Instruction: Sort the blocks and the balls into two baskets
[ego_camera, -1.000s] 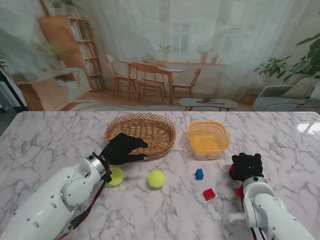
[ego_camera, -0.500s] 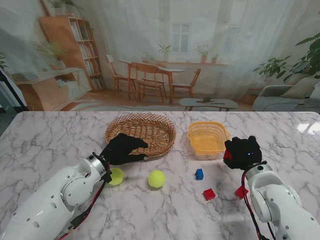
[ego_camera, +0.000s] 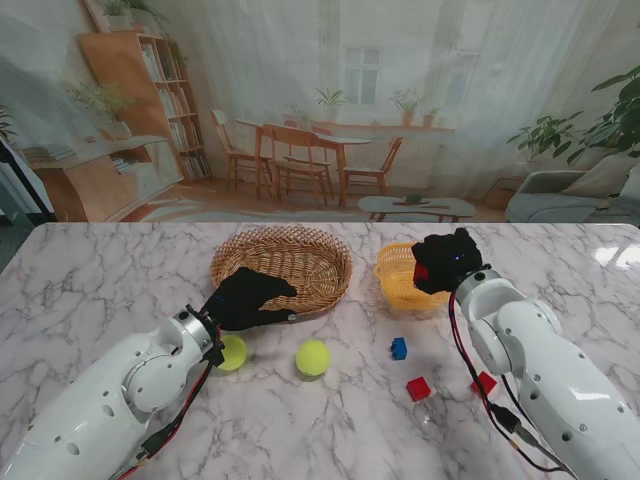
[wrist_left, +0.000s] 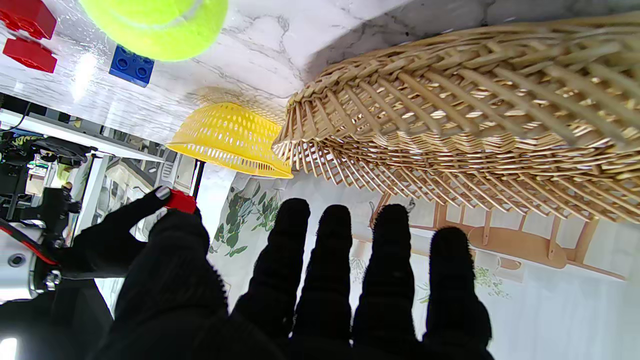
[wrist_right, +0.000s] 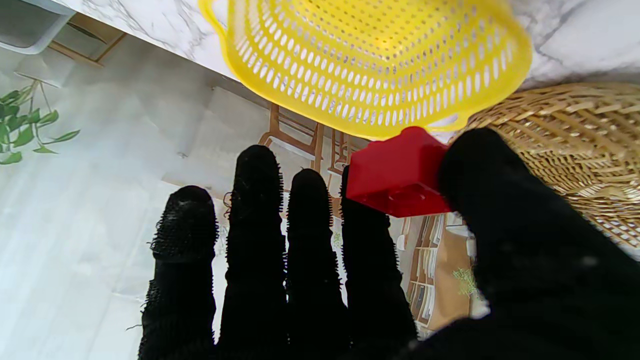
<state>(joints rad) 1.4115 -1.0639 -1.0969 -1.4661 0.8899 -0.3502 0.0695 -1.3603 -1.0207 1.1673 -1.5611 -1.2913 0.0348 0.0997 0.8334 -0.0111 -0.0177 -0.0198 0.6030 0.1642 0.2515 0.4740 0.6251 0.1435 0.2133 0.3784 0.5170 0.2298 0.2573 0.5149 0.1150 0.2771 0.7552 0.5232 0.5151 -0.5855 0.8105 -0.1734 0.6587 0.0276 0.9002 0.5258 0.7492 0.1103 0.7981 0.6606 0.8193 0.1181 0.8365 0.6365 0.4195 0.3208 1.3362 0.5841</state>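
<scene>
My right hand (ego_camera: 445, 262) hangs over the right side of the yellow plastic basket (ego_camera: 405, 275), shut on a red block (wrist_right: 395, 172) pinched between thumb and index finger. My left hand (ego_camera: 245, 298) is open with fingers straight (wrist_left: 335, 260), holding nothing, at the near rim of the wicker basket (ego_camera: 300, 250). Two tennis balls lie near that hand, one (ego_camera: 232, 352) right by the wrist and one (ego_camera: 313, 357) further right. On the marble lie a blue block (ego_camera: 399, 348) and two red blocks (ego_camera: 418, 388) (ego_camera: 484, 382).
The two baskets stand side by side at mid table, wicker on the left, yellow on the right. My right forearm (ego_camera: 530, 350) stretches over the table's right part, close to the rightmost red block. A cable hangs from it.
My right hand has lifted from the table at the right and travelled away from me and leftward to the yellow basket, carrying the red block. The left arm has stayed still.
</scene>
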